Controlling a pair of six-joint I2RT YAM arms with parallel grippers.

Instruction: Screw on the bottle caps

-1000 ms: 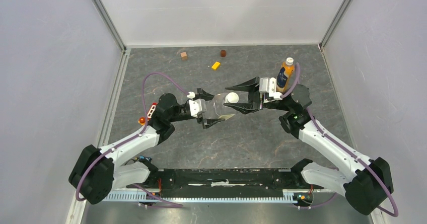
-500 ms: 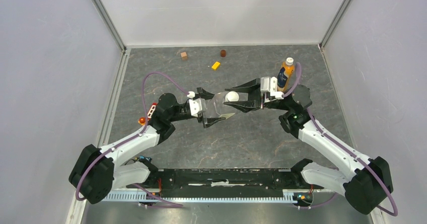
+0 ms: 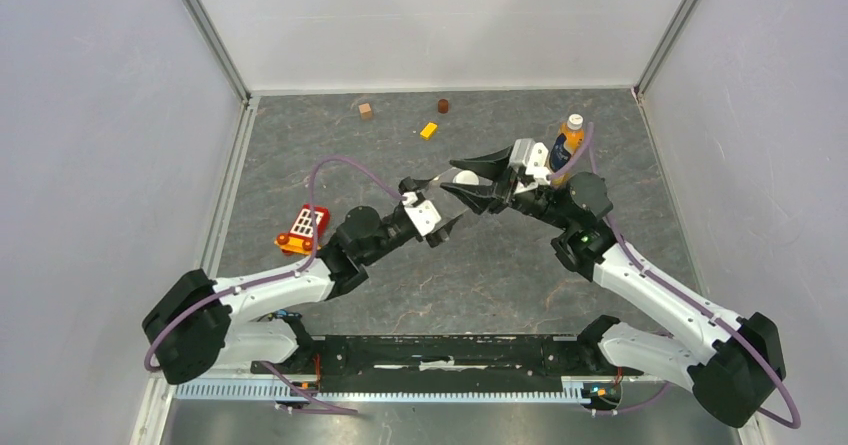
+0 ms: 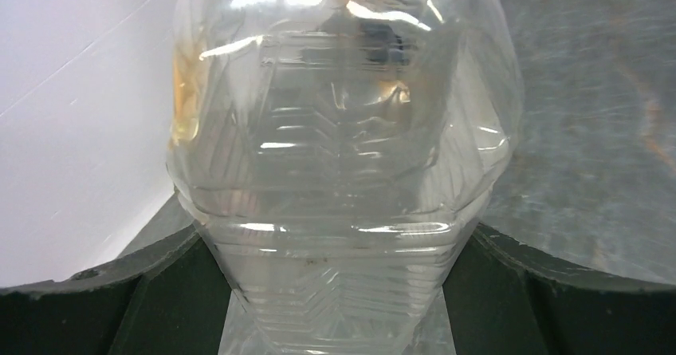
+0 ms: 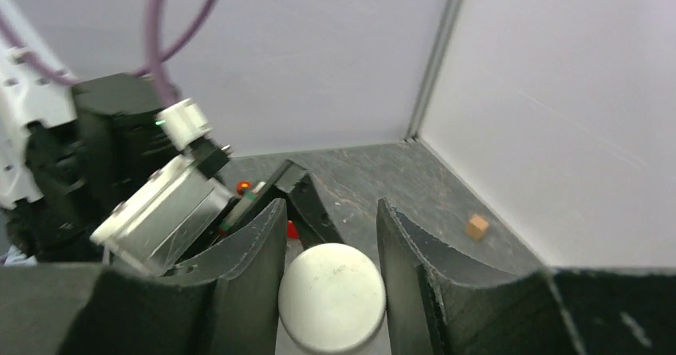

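The left fingers (image 4: 135,311) clamp the clear bottle (image 4: 343,171) by its lower body, 1 dark finger on each side, near the middle of the bench (image 3: 500,265). Since 1 second ago the left arm has swung. Its forearm now points up and to the right, toward the right arm, and the bottle has gone with it. That swing has uncovered a red block with white squares (image 3: 302,227) lying on the bench near the left wall.

The right fingers (image 5: 243,279) were spread wide around the white cap (image 5: 332,297) before. Now they are narrow and press on both sides of it. The cap sits at the clear bottle's top end; whether it is threaded on I cannot tell.

The orange bottle (image 3: 566,147) stands upright just behind the right wrist, unmoved, with a 2nd white cap (image 3: 574,122) on its neck. A brown cube (image 3: 366,111), a yellow piece (image 3: 429,130) and a dark brown cylinder (image 3: 443,104) lie near the far wall as before.
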